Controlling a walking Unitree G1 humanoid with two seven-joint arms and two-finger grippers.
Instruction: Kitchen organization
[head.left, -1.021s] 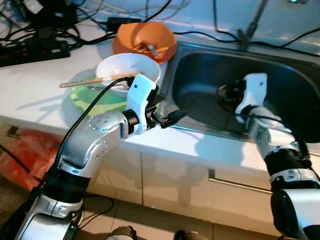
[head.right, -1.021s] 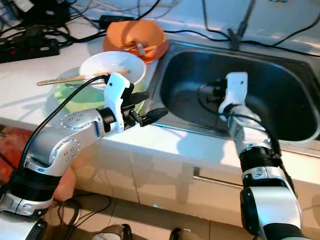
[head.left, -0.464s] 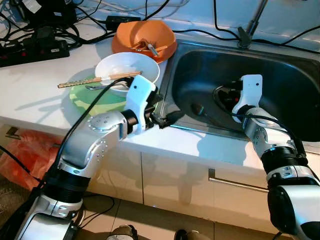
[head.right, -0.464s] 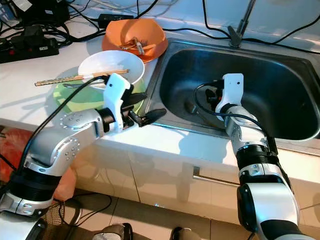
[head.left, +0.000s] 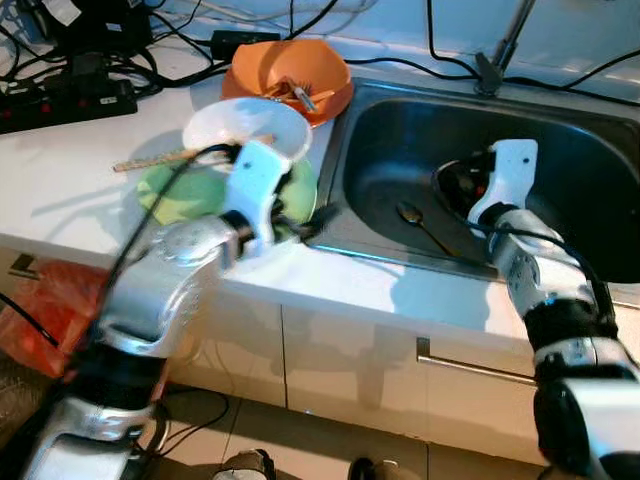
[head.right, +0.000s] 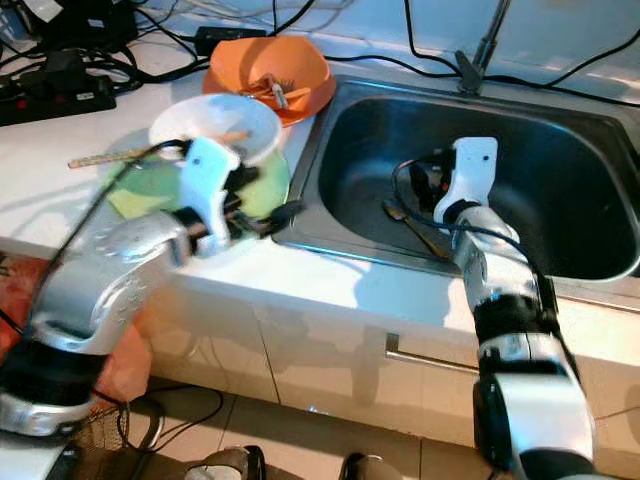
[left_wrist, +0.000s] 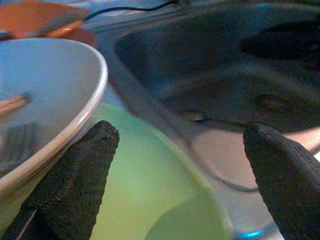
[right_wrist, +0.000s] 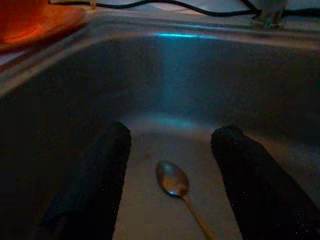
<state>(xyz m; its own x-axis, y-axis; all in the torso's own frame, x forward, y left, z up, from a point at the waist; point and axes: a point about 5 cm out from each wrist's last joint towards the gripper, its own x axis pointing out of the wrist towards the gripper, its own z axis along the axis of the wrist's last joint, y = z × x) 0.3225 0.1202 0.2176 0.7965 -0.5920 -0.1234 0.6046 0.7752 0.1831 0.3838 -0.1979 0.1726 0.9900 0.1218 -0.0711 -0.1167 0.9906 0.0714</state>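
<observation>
A spoon (head.left: 412, 214) now lies on the floor of the sink (head.left: 590, 160), where half a second ago that patch was bare. The right gripper (right_wrist: 170, 185) hangs just above it with its fingers (right_wrist: 95, 185) spread wide and empty, so the spoon looks to have been let go there and that item is likely done. The left gripper (left_wrist: 175, 165) has swung from the sink's near rim back toward the dishes on the white surface (head.left: 60, 170). Its fingers are wide apart, one beside the rim of the white bowl (head.left: 250, 125), which sits on the green plate (head.left: 170, 195) with chopsticks (head.left: 150, 158) across it. An orange bowl (head.left: 270, 70) waits behind. The white bowl seems the next candidate for the sink.
</observation>
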